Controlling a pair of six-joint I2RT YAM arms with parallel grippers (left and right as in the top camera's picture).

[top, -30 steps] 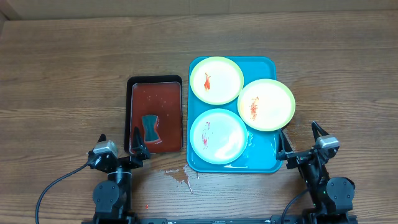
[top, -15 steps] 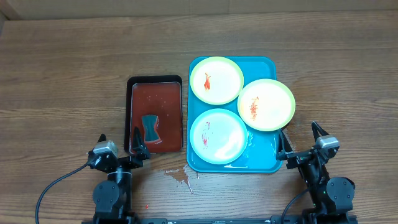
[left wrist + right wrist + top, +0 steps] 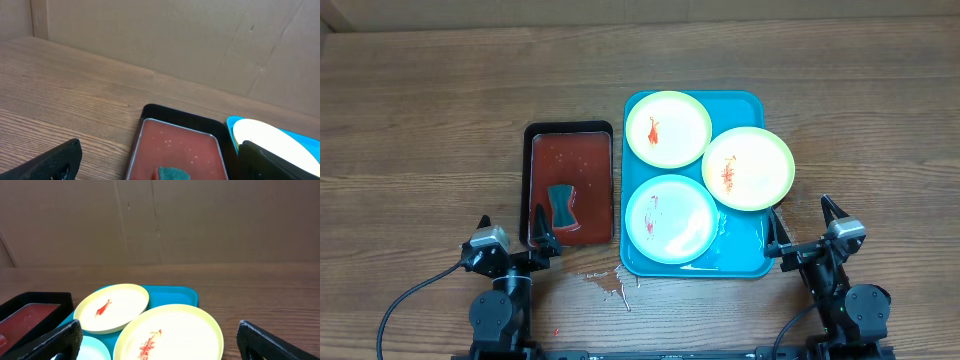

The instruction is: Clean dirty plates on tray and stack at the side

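The plates (image 3: 747, 167) were probably light, rigid and slick, best gripped at the rim. The left gripper (image 3: 512, 224) and right gripper (image 3: 798, 214) stood released, empty.

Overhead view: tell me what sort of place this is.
Probably a robot test bench, not a real kitchen: a left arm and right arm mounted at a wooden table, a plain cardboard backdrop, and staged dirty plates on a turquoise tray beside a black tray of red liquid.
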